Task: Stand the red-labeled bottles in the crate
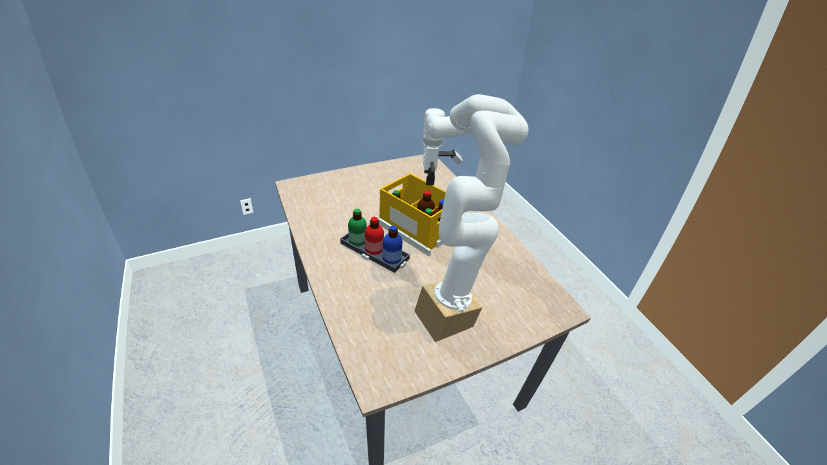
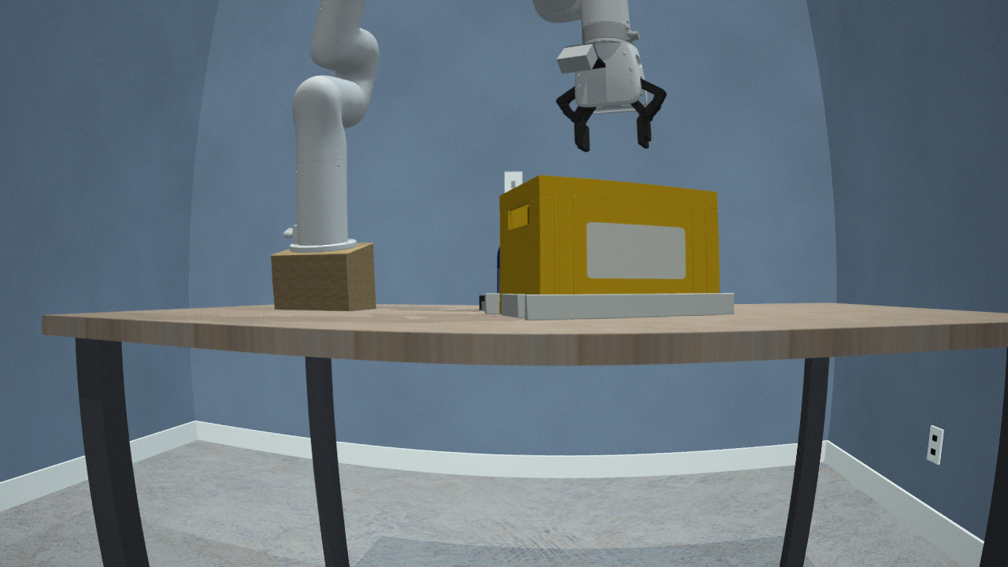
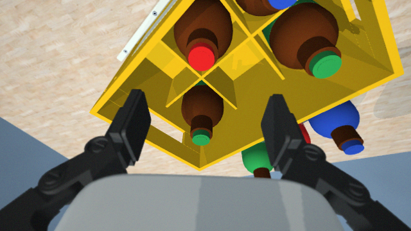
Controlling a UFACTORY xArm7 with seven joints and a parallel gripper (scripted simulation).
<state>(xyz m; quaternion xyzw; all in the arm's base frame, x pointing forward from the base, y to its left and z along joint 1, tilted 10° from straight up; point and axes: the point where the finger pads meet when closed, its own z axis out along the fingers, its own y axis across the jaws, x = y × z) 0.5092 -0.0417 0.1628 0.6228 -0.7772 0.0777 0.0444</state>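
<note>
Bottles stand upright on the dark tray [image 1: 353, 248], long axes vertical, caps up: green bottle [image 1: 356, 227], red-labeled bottle [image 1: 374, 235] in the middle, blue bottle [image 1: 392, 245]. The tray lies near the table's [image 1: 520, 300] left edge, just beside the yellow crate [image 1: 404, 222] toward the far end. The gripper [image 2: 611, 142] hangs above the crate, fingers spread wide, holding nothing. The wrist view shows the crate's cells and a red-capped brown bottle [image 3: 202, 32] with green-capped ones [image 3: 201, 112]; the exterior view shows only the crate's closed wall, which hides the tray.
</note>
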